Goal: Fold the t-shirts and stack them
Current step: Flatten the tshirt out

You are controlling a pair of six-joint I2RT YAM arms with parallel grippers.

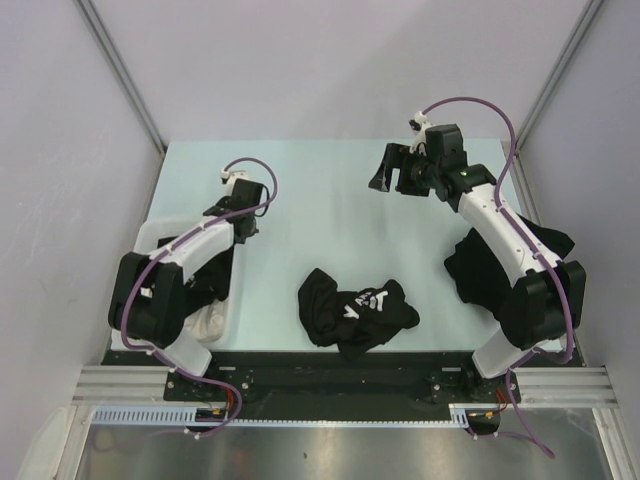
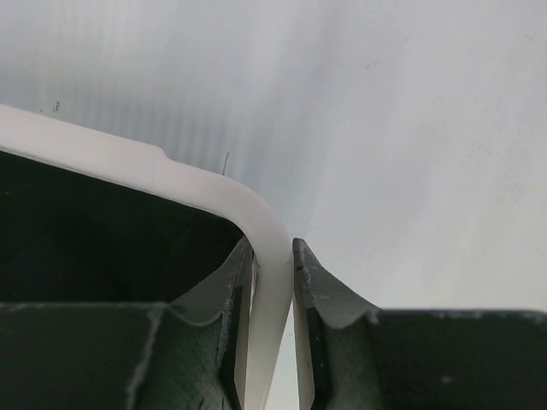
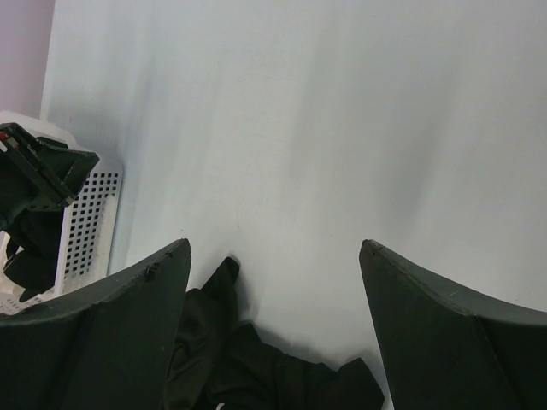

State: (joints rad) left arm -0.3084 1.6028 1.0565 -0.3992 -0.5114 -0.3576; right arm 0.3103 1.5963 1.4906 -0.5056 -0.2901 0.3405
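While one shirt [image 1: 355, 312] lies crumpled at the near middle of the table [image 1: 300, 180], no gripper holds it.

It is black and bunched into a lump, with white print [image 1: 362, 302] showing on top. I judge it light, soft and limp, so it is best taken by a hem edge or a shoulder corner and spread flat first. More black shirts [image 1: 468, 268] are heaped at the right, partly under the right arm [image 1: 500, 225]. The right gripper [image 1: 397, 180] hangs wide apart over the far table, with nothing in it. The left gripper [image 2: 272, 252] is narrow, pinching the rim of the basket [image 1: 150, 232].
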